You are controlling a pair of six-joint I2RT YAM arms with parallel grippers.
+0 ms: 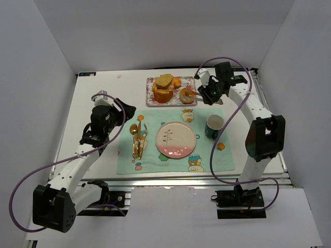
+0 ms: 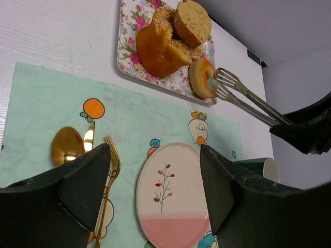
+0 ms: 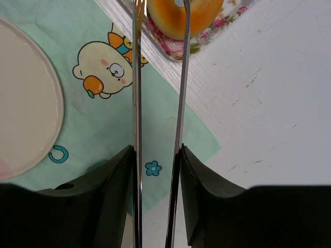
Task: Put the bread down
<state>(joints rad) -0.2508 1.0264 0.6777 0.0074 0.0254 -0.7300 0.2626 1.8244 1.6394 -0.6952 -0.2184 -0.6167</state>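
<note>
1. The tongs [image 3: 136, 103] are clamped between the fingers of the right gripper [image 3: 158, 152]. Their two arms are pinched in only partway and run straight ahead from the jaws.
2. The small round bread [image 3: 183, 15] is seen at the far end of the tongs, with one tip over it and the other at its edge. Whether it is squeezed or merely touched cannot be told.
3. The bread is shown lying on the floral tray [image 1: 151, 101], at the end nearest the right arm and beside the larger loaves [image 1: 164, 88].
4. In the overhead view the tongs' long axis is laid from the right gripper leftward to the tray. The pink-and-white plate [image 1: 176, 139] is set on the placemat [image 1: 217, 160] just towards the arm bases from the tray.
5. The placing is therefore judged to turn on a short carry from the tray's near edge down to the plate, made by the right arm.
6. The left gripper [image 1: 125, 112] is held wide open and empty above the gold cutlery [image 1: 137, 139], well apart from the bread.
</note>
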